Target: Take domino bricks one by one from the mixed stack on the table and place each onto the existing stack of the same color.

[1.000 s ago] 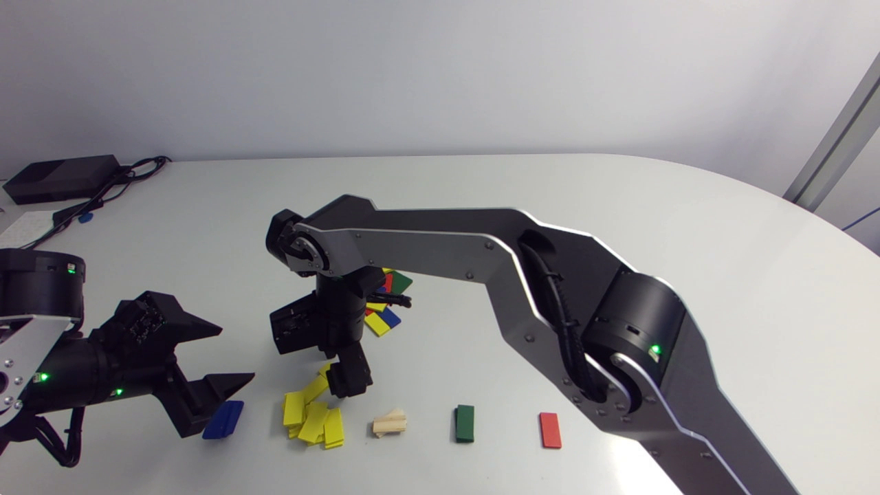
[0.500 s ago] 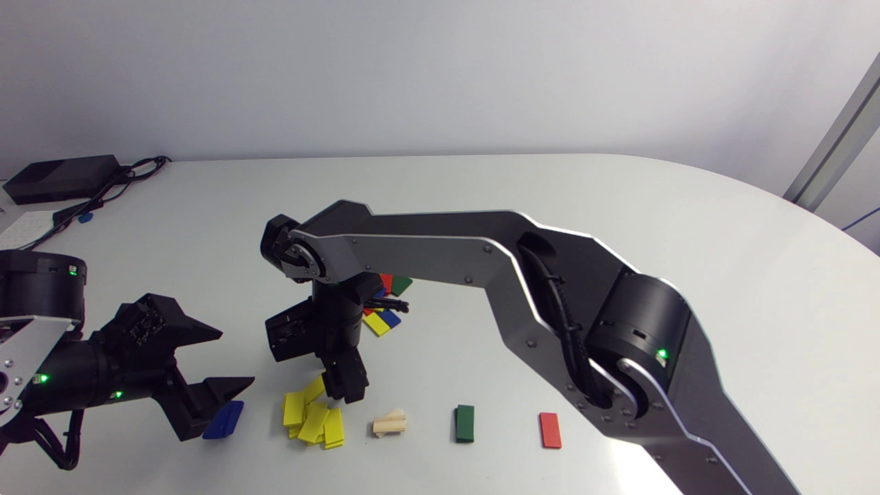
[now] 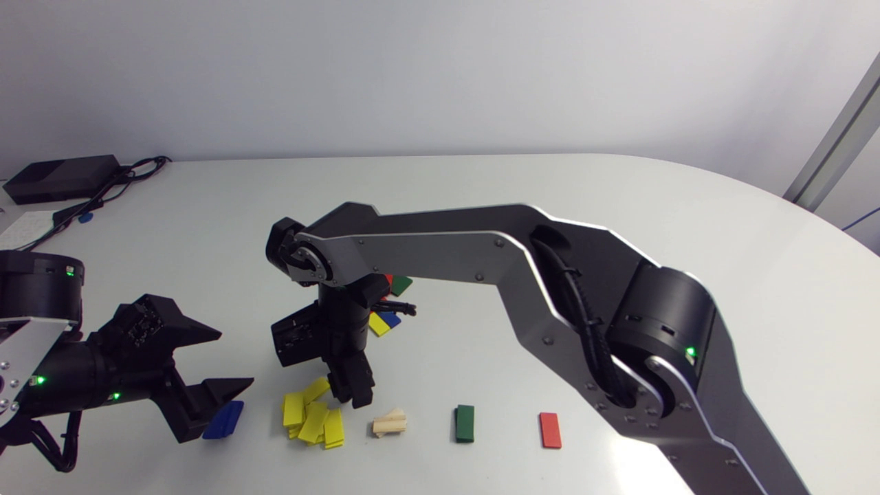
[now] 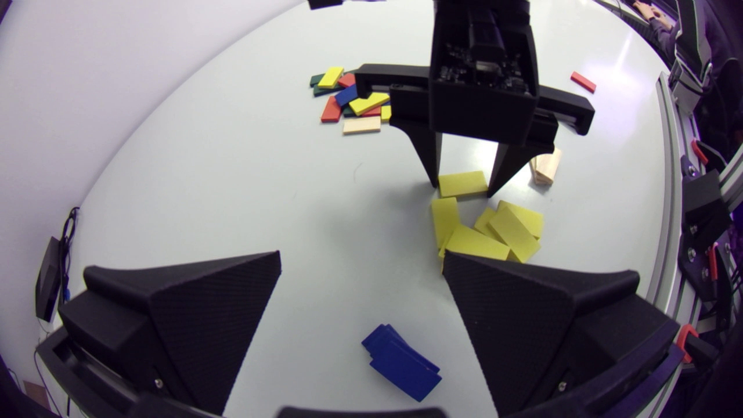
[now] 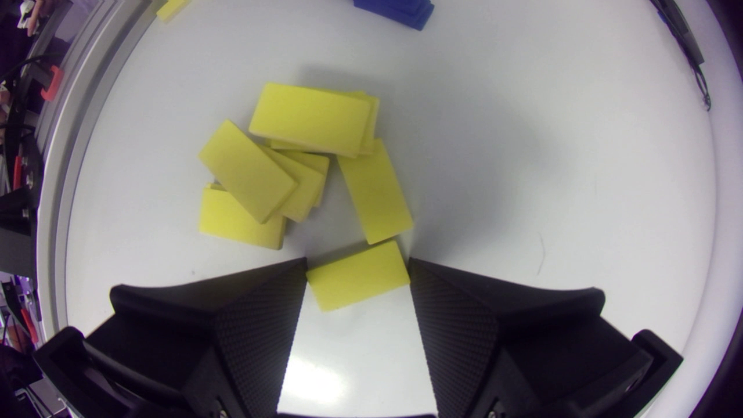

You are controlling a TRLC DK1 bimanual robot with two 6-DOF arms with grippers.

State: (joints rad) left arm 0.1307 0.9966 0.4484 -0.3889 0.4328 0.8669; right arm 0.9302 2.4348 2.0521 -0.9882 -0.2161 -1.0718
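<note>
My right gripper [image 5: 357, 273] stands upright at the far edge of the scattered yellow pile [image 3: 313, 418]. Its fingers touch both ends of a yellow brick [image 5: 355, 277] that lies flat on the table. The left wrist view shows the same grip on that yellow brick [image 4: 462, 183] by the right gripper [image 4: 461, 188]. The mixed stack [image 3: 385, 320] lies behind the right arm's wrist. My left gripper [image 3: 236, 356] hangs open over the blue stack [image 3: 223, 419], with nothing between its fingers.
Along the front edge, right of the yellow pile, sit a wood-coloured stack [image 3: 390, 423], a green brick [image 3: 465, 423] and a red brick [image 3: 550, 430]. A black box [image 3: 62, 177] with cables lies at the back left corner.
My right gripper has moved slightly towards the front edge of the table, and its fingers have closed in on the yellow brick. The left arm has stayed put.
</note>
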